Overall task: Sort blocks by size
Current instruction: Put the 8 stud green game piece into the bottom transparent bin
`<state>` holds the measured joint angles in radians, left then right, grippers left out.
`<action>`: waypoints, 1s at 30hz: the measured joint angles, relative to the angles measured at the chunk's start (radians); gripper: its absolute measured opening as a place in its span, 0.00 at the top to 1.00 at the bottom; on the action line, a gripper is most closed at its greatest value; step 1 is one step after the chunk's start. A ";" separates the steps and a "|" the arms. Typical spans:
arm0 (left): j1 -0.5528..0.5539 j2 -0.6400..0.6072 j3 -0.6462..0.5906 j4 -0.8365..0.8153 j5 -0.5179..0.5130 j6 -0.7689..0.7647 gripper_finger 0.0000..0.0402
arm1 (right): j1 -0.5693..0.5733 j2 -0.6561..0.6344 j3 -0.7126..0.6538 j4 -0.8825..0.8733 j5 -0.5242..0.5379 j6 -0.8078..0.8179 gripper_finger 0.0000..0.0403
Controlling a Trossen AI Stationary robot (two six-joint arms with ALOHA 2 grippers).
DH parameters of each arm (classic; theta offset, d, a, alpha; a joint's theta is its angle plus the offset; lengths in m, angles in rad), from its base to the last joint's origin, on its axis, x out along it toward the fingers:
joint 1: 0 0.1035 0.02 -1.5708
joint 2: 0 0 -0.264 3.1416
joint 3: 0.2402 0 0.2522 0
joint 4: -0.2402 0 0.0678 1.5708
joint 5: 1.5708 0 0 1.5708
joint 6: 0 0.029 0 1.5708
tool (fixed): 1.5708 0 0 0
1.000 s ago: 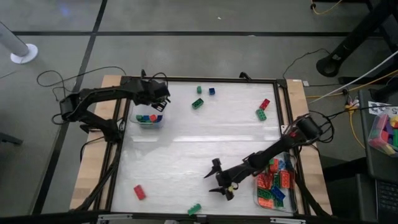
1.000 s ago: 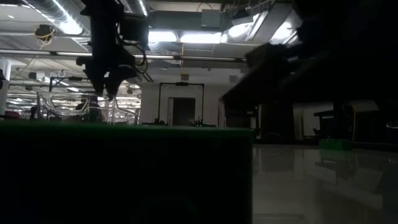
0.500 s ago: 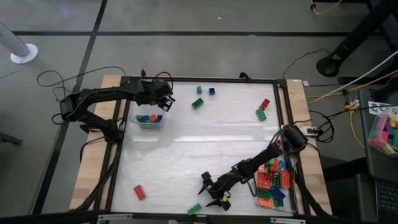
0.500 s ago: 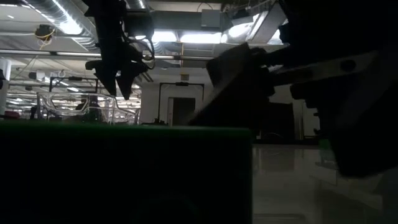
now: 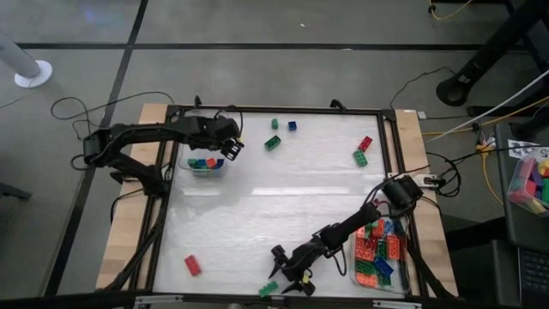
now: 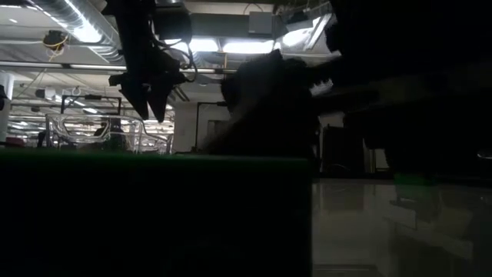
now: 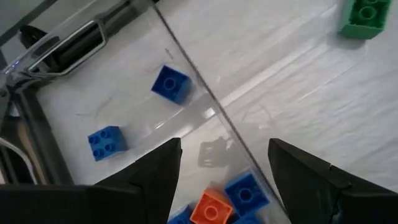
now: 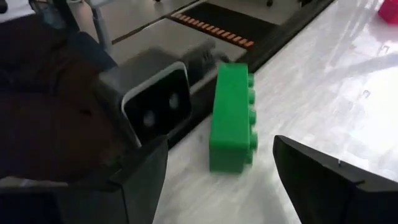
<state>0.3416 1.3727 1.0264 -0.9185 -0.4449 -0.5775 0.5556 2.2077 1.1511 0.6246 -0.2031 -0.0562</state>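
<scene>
A long green block (image 8: 230,118) lies on the table by the near edge (image 5: 268,288), its studs facing sideways. My right gripper (image 5: 287,270) stands open just short of it, low over the table, fingers (image 8: 143,174) not touching it. My left gripper (image 5: 230,146) hangs open above the right rim of a small clear tub (image 5: 206,163) holding small blue, orange and green blocks (image 7: 171,84). Loose blocks lie on the table: red (image 5: 192,265), green (image 5: 273,142), green (image 5: 274,124), blue (image 5: 292,125), red (image 5: 365,142), green (image 5: 360,158).
A clear tray (image 5: 377,253) of long red, green and blue blocks sits at the near right under my right arm. The low camera (image 8: 155,106) stands on the table frame just behind the green block. A black frame (image 5: 386,154) rims the white table.
My right gripper has swept toward the table's near edge and leftward, sinking lower, and has come up to the long green block, staying open. My left gripper has shifted a little toward the table's right, off the tub's middle to its right rim, tipping somewhat, still open.
</scene>
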 joint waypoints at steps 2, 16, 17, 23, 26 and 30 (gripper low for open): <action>-0.011 0.000 0.000 0.007 0.000 -0.003 0.43 | 0.000 0.011 0.022 0.006 0.000 -0.001 0.28; -0.080 0.000 0.000 0.024 0.001 -0.003 0.43 | -0.021 0.050 0.055 0.014 0.011 0.002 0.30; -0.086 0.000 0.000 0.024 0.001 -0.002 0.43 | -0.021 0.050 0.055 0.015 0.011 0.002 0.32; -0.118 0.000 0.000 0.023 0.004 0.006 0.43 | -0.020 0.050 0.055 0.013 0.035 0.002 0.51; -0.132 0.000 0.000 0.023 0.004 0.004 0.43 | -0.020 0.050 0.055 0.012 0.035 0.002 0.64; -0.147 0.000 0.000 0.023 0.004 -0.002 0.43 | -0.020 0.050 0.055 0.014 0.035 0.002 0.77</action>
<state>0.1945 1.3731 1.0264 -0.8955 -0.4405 -0.5791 0.5358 2.2581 1.2064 0.6388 -0.1682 -0.0544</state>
